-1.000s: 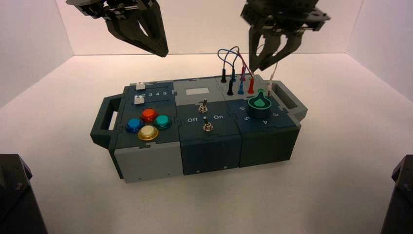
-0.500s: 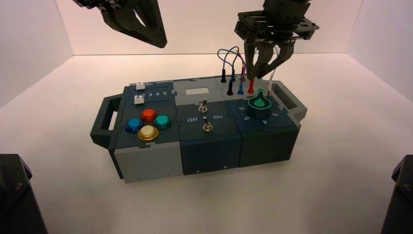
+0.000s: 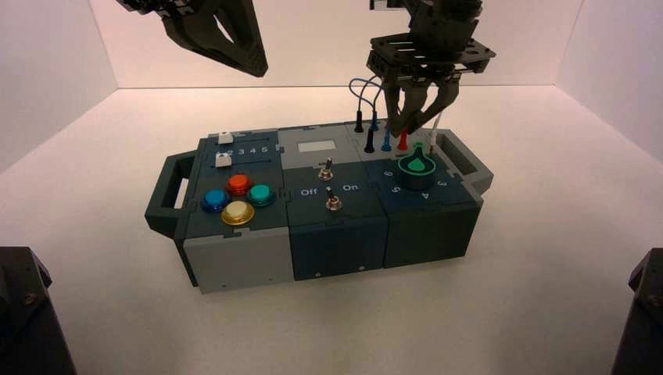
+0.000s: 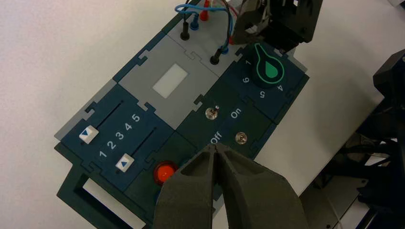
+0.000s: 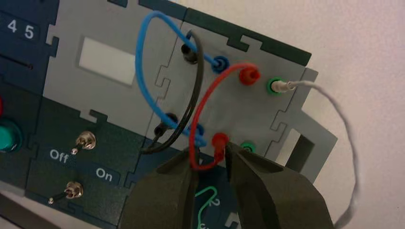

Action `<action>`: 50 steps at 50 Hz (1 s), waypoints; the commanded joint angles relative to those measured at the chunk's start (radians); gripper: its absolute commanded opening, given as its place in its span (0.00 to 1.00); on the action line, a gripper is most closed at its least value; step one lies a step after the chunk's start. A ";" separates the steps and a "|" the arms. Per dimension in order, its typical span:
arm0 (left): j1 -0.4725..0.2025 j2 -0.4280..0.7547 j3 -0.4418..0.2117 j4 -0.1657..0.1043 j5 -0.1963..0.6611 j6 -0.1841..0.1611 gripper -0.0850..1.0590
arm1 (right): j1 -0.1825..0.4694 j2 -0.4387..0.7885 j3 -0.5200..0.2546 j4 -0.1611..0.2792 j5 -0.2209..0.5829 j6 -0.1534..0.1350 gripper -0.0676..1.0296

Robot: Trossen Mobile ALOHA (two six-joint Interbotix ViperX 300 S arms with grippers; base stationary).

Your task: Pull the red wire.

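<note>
Right wrist view: my right gripper straddles the thin dark-red wire's near plug, jaws narrowly open, not yet clamped. I'd close on the plug body, then pull straight out. Left gripper parked, closed.

In the high view, the dark two-fingered right gripper hides the far end of the thin dark-red wire loop with red plugs. In the right wrist view the green teardrop knob is covered by the fingers and cut off at six o'clock. The orange round button sits partly behind the left gripper (other buttons hidden).
</note>
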 commanded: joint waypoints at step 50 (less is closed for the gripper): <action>-0.003 -0.012 -0.020 0.005 0.000 0.005 0.05 | -0.032 -0.118 -0.005 -0.121 0.032 0.032 0.04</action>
